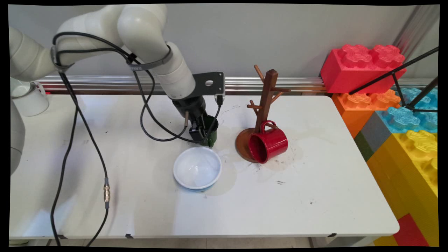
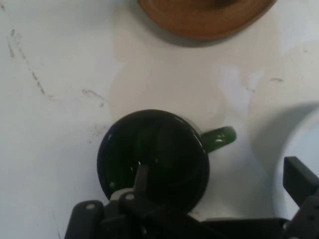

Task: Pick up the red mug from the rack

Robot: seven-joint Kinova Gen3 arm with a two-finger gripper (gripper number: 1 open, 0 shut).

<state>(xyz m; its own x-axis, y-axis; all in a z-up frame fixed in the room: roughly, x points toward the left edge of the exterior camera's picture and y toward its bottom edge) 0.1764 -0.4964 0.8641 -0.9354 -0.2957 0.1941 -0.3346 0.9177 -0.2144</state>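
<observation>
Four items are on or above the table (image 1: 315, 196) in your main view. Green mug (image 1: 212, 130): upright, toward the middle of the far edge, handle turned to the near side. White bowl (image 1: 197, 168): just beside the green mug on the near side, open side up. Red mug (image 1: 268, 143): hanging from a low peg of the wooden mug tree, mouth toward the near-left, handle up beside the post. White mug (image 1: 29, 98): far-left corner, partly hidden by the arm. Coloured toy blocks (image 1: 364, 66) are stacked beyond the right edge. The gripper (image 1: 200, 132) is down at the green mug, with black cables (image 1: 84, 129) trailing across the left half of the table.

One finger (image 2: 141, 177) in your hand view reaches inside the green mug (image 2: 153, 158) at the wall on the gripper's side; the other shows only as a black piece at the lower right, outside the mug and over the bowl's rim (image 2: 299, 149). The jaws stand apart, nothing clamped. The tree's base (image 2: 204, 17) lies at the top.

Risks, as a judgement: closing off-centre could tip or slide the green mug into the bowl; the outer finger could catch the bowl's rim; slack cable could snag.

Writing: small lettering on the grey strap around the arm, too small for you to read.
</observation>
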